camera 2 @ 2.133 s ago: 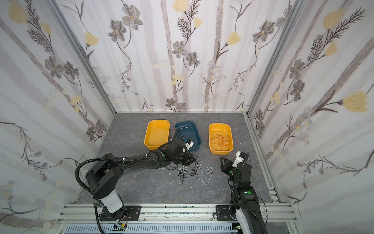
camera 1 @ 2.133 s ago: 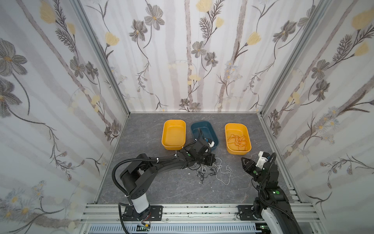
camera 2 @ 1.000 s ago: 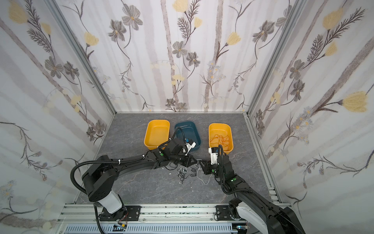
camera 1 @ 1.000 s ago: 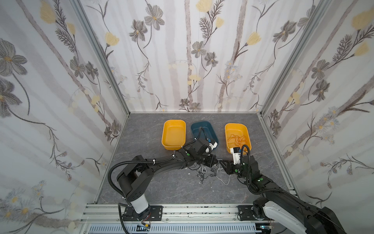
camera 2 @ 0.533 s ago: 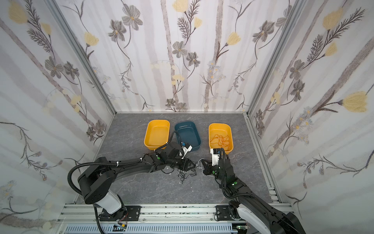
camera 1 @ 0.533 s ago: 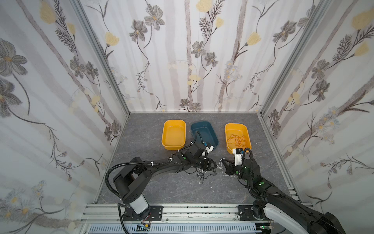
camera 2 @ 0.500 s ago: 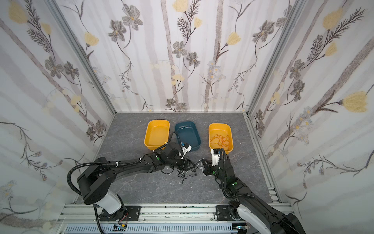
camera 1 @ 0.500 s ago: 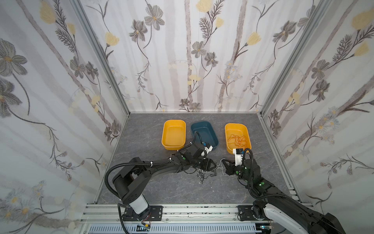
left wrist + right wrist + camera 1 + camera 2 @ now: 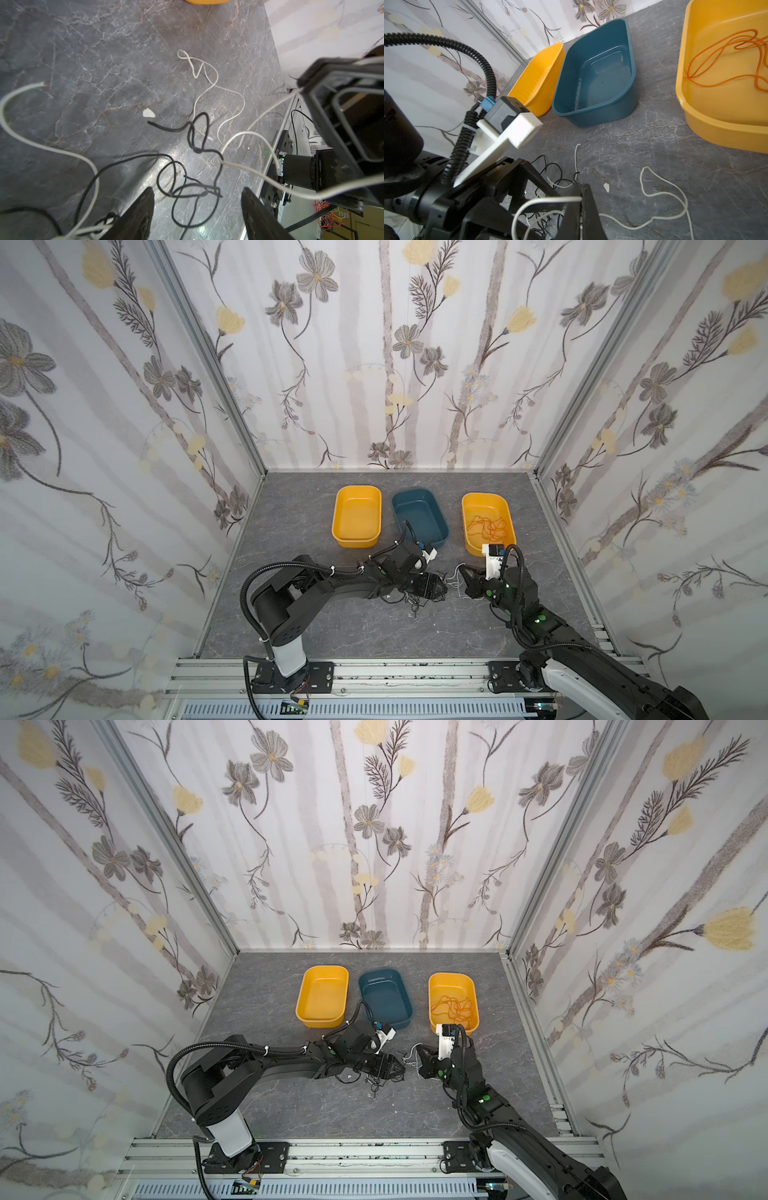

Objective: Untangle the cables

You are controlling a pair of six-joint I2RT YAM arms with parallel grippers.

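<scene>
Since the cables [image 9: 415, 600] are thread-thin, limp and nearly weightless, little force is judged to be needed. A strand may slip between flat pads, though, and neighbours are likely to be dragged along by any pull. Hold is best taken at a free end or an open loop, away from the knot.

In both top views the black-and-white tangle is seen on the desk [image 9: 332, 626], between its middle and its front edge. The left gripper [image 9: 439, 588] is poised over it and the right gripper [image 9: 462, 572] just beside. An orange cable [image 9: 490, 526] is coiled apart in the yellow tray [image 9: 484, 494] nearest the right edge.

In the left wrist view the left gripper's jaws are shown apart with nothing between them. Beyond them the black cable [image 9: 196, 149] is seen knotted on itself and crossed by the white cable [image 9: 291, 191].

In the right wrist view the right gripper is shown pressed together on the white cable, which is lifted off the desk there and trails away in slack curves.
</scene>
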